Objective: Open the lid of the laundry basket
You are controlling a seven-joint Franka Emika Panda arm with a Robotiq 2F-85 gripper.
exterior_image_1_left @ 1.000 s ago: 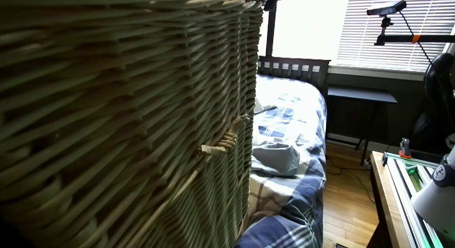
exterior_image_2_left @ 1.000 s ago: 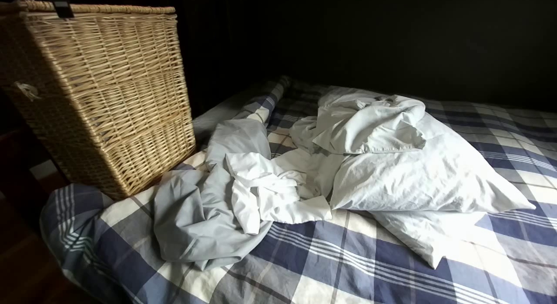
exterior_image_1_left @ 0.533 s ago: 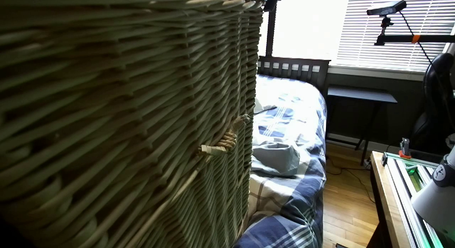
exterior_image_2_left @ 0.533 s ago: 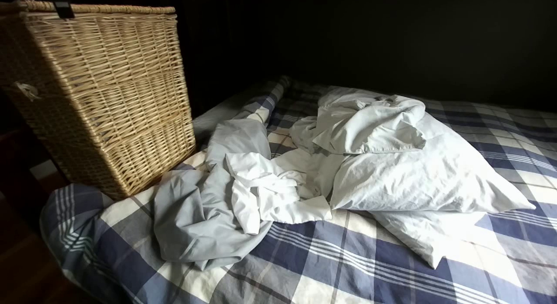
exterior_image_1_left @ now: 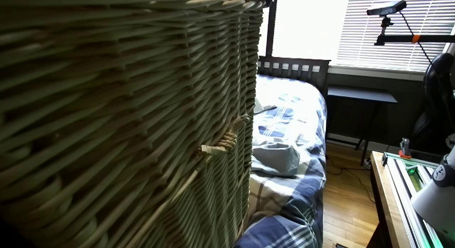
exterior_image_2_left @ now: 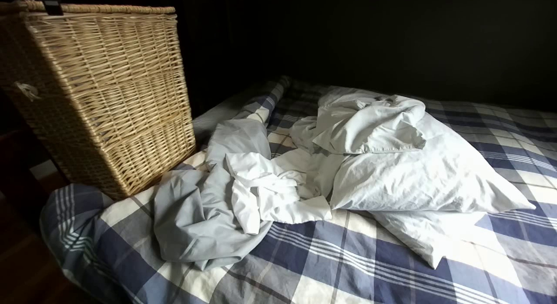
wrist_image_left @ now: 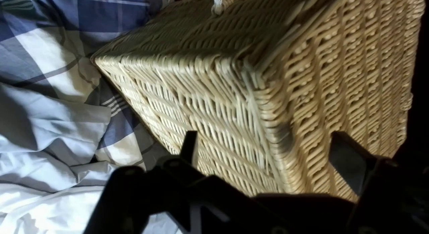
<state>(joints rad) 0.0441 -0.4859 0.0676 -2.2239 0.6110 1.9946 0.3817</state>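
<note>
Blinds (exterior_image_1_left: pixel 376 58) hang upper right, an illegible emblem (exterior_image_1_left: pixel 439 172) below. The gripper (wrist_image_left: pixel 266 143), spread wide, empty, straddles the edge of the lid (exterior_image_2_left: pixel 122 9) on the laundry basket (exterior_image_2_left: pixel 126 77).

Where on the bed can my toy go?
In an exterior view, the plaid cover is bare in front of the gray cloth and white pillow, and right of that pillow. Between pillow and laundry basket it's crowded: white cloth on gray.

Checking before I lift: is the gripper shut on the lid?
No, in the wrist view the gripper is open, with the lid's edge showing between its parted fingers.
</note>
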